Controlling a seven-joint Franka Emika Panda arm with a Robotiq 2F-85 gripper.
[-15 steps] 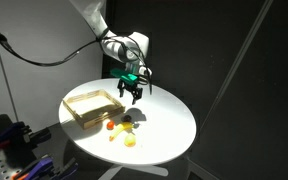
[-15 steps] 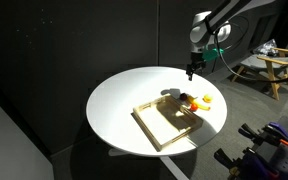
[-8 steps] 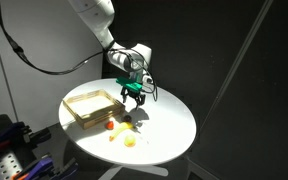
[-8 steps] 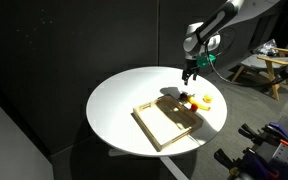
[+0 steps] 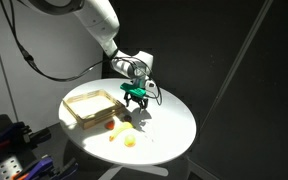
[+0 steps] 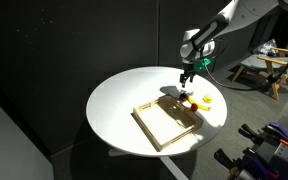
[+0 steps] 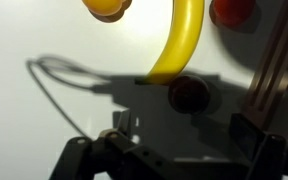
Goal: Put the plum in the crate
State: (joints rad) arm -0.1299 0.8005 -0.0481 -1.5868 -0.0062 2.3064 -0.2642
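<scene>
Lower now than a second ago, the arm has swung down over the fruit, and its hand (image 5: 136,99) hangs close above the round white counter (image 5: 169,125), seen in both exterior views. That drop puts the hand about where a grasp could start, though nothing is gripped yet.

On the counter, the crate (image 5: 92,106) is the biggest thing, a shallow light-wood tray lying toward 9 o'clock of the hand in that exterior view, and it looks empty. In the wrist view one of its walls shows as wooden slats at 3 o'clock.

The hand's fingers stand wide apart in the wrist view, dark at the bottom edge, with nothing between them.

Above them a long curved yellow fruit (image 7: 179,40) runs up to 12 o'clock. An orange fruit (image 7: 106,6) sits at 11 o'clock and a brighter red fruit (image 7: 231,8) at 1 o'clock, both cut by the frame.

Smallest and darkest is the plum (image 7: 189,93), lying on the counter in the hand's shadow, just beside the yellow fruit's lower end and outside the crate. I would judge the hand needs a little more descent, centred on the plum, without nudging the yellow fruit.
</scene>
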